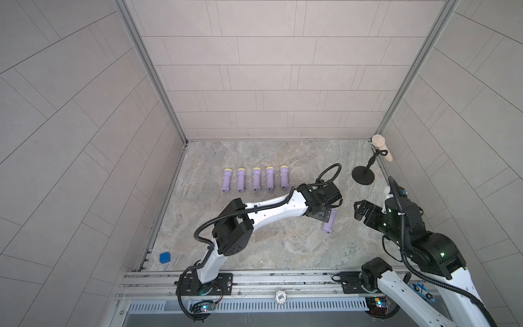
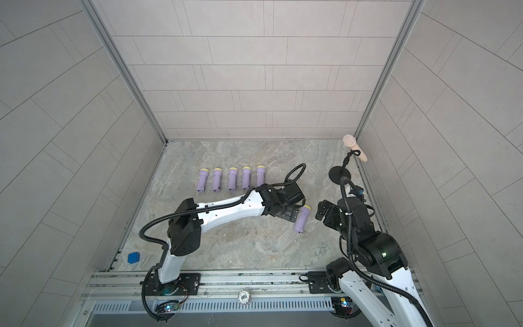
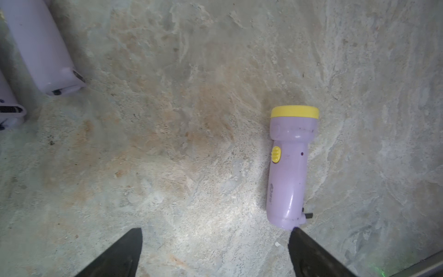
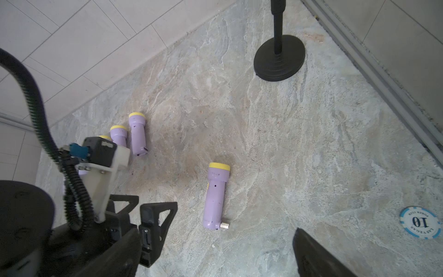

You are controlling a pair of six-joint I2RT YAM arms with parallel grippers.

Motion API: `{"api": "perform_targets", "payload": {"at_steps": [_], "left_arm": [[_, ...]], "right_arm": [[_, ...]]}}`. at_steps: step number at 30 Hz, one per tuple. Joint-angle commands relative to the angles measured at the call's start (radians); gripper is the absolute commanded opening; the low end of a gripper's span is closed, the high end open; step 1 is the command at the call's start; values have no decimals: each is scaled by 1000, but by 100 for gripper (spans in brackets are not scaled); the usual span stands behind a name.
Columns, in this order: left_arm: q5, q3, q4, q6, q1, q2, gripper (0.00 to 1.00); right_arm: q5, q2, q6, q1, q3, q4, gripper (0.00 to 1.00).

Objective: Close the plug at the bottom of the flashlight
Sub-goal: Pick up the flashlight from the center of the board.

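1. The counter is smooth stone, so I expect the flashlight to skid away if I push on its end without bracing it.
2. The flashlight lies on its side, right of the counter's middle and well apart from the row of five. Being round, it could roll under a sideways nudge.
3. My left fingers are spread wide and hold nothing. One tip sits right at the flashlight's bottom end, and I cannot tell whether it touches.
4. My right fingers are wide apart too, empty, near the flashlight but clear of it.
5. The plug sticks out at the bottom end; an off-centre press could jam it crooked.
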Motion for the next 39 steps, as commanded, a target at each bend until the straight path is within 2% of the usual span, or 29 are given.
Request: {"api": "perform_targets", "payload": {"at_steps": [1, 18, 31, 39], "left_arm": [[25, 55, -24, 4, -19, 36, 100], [83, 305, -142, 23, -66, 265, 99], [75, 409, -148, -10, -67, 377, 99], [87, 441, -132, -24, -65, 427, 92]], "right_arm": [[36, -9, 7, -5, 44, -50, 100], [41, -25, -23, -5, 75, -79, 100], [32, -51, -30, -5, 54, -77, 99], [18, -58, -34, -5, 37, -70, 100]]}}
